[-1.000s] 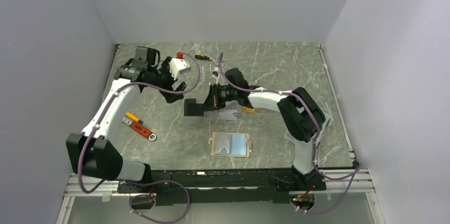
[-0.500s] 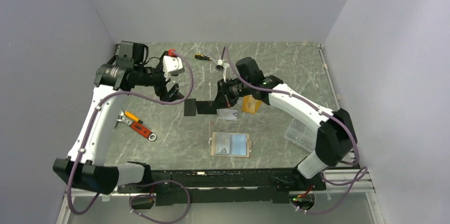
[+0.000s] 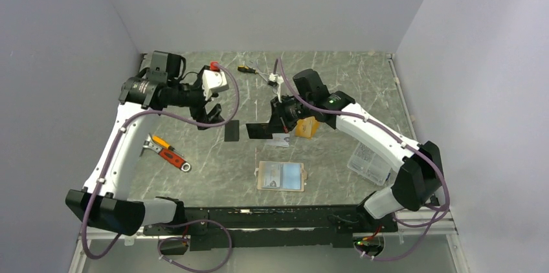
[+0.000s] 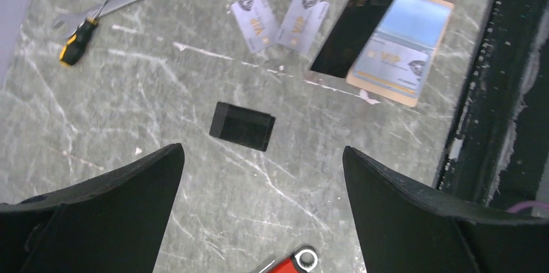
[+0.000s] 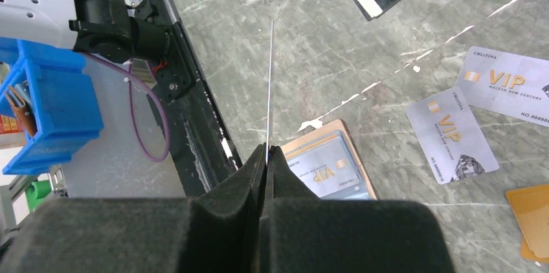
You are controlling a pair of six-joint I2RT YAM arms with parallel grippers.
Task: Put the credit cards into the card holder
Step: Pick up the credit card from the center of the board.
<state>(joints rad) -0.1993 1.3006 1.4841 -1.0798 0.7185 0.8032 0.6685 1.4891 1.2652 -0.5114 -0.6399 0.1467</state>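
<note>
My right gripper [image 3: 280, 118] [image 5: 265, 147] is shut on a black credit card [image 3: 259, 131] [image 4: 353, 33], held above the table and seen edge-on in the right wrist view. Two silver credit cards [image 4: 256, 21] [image 5: 453, 134] lie side by side below it, and an orange card [image 3: 305, 127] [image 5: 534, 218] lies to their right. The tan card holder [image 3: 281, 176] [image 4: 401, 46] [image 5: 330, 163] lies unfolded near the front edge, a silver card showing in it. My left gripper [image 3: 213, 114] [image 4: 262, 156] hangs open over a small black flat rectangle [image 3: 231, 131] [image 4: 241, 126] on the table.
A red-handled wrench [image 4: 116, 4] and a yellow-handled screwdriver [image 4: 84, 40] lie on the left. A clear plastic box [image 3: 369, 160] sits at the right. Another small screwdriver [image 3: 246, 68] is at the back. The black front rail [image 4: 492, 92] runs along the near edge.
My right gripper has moved to the right with the black card, away from the black rectangle on the table. The left wrist has risen and stays open.
</note>
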